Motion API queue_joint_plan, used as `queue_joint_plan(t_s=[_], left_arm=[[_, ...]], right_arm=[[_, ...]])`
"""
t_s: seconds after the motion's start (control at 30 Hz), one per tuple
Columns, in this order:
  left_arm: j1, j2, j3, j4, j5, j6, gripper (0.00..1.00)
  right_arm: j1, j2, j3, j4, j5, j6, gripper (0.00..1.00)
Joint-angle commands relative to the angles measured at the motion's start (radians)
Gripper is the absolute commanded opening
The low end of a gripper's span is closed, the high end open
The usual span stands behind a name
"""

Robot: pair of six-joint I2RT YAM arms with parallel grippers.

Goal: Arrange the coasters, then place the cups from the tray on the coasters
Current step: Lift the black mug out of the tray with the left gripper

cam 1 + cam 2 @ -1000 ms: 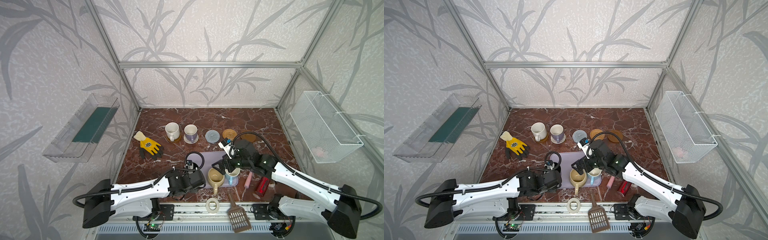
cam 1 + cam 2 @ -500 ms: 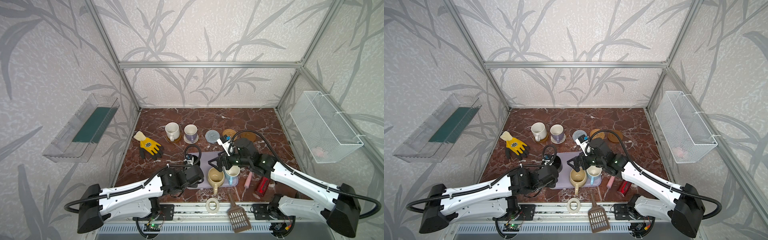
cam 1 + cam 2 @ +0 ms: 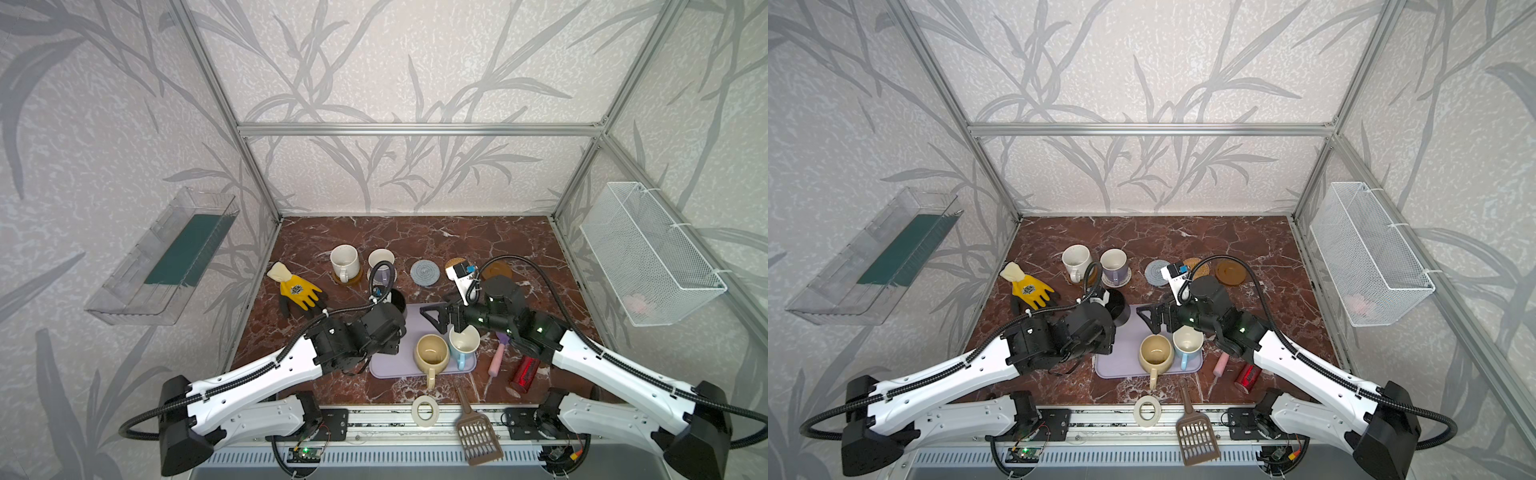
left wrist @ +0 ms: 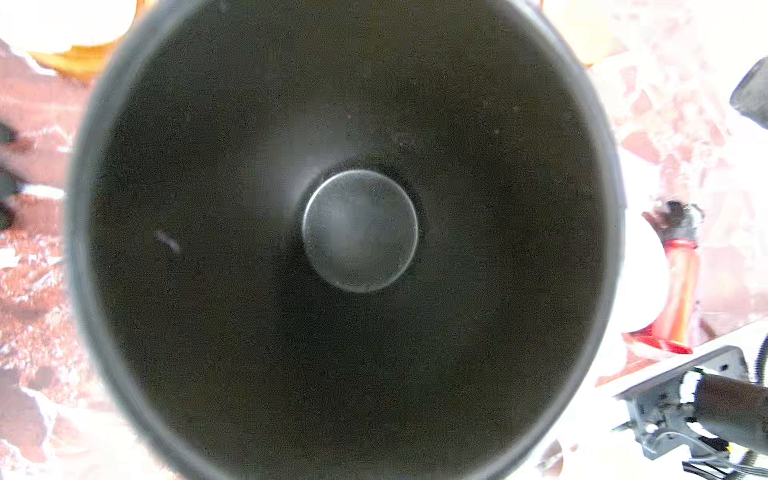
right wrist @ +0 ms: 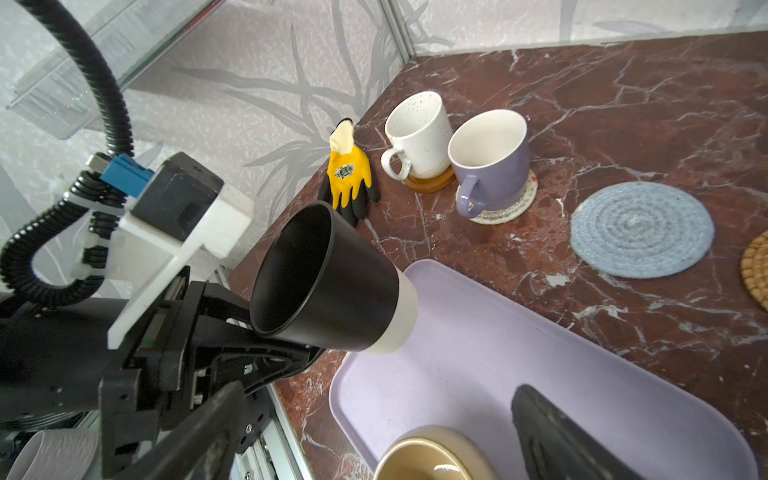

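Note:
My left gripper (image 5: 257,332) is shut on the black cup (image 5: 328,282), which hangs tilted above the far left corner of the lavender tray (image 3: 388,365). The left wrist view looks straight into that cup (image 4: 357,232). A cream cup (image 3: 432,353) and a light blue cup (image 3: 464,340) stand on the tray. My right gripper (image 3: 442,322) is open just above and beyond them. The white speckled cup (image 3: 344,259) sits on a brown wooden coaster and the lavender cup (image 3: 380,262) on a white-beige one. Grey-blue (image 3: 424,273), rattan (image 3: 454,264) and brown (image 3: 498,270) coasters lie bare.
A yellow glove (image 3: 297,291) lies at the left. A pink-handled tool (image 3: 496,359) and a red can (image 3: 525,370) lie right of the tray. A tape ring (image 3: 424,409) and a brown scoop (image 3: 476,432) rest on the front rail. A wire basket (image 3: 648,253) hangs on the right wall.
My left gripper has lifted the black cup and carried it a little farther back over the tray's corner. The right gripper has moved slightly up and back, still open.

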Motion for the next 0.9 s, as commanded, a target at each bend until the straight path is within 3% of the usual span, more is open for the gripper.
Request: queue_joint_plan(t_s=[0.0, 0.5, 0.87], left_arm=[[0.044, 0.031, 0.083, 0.016, 0.042, 0.076, 0.0], [0.182, 0.345, 0.379, 0.056, 0.104, 0.218, 0.0], [0.249, 0.607, 0.577, 0.086, 0.121, 0.231, 0.0]], right_arm=[[-0.017, -0.031, 0.01, 0.007, 0.067, 0.011, 0.99], [-0.246, 0.03, 0.059, -0.01, -0.039, 0.101, 0.99], [-0.38, 0.128, 0.09, -0.019, -0.109, 0.156, 0.99]])
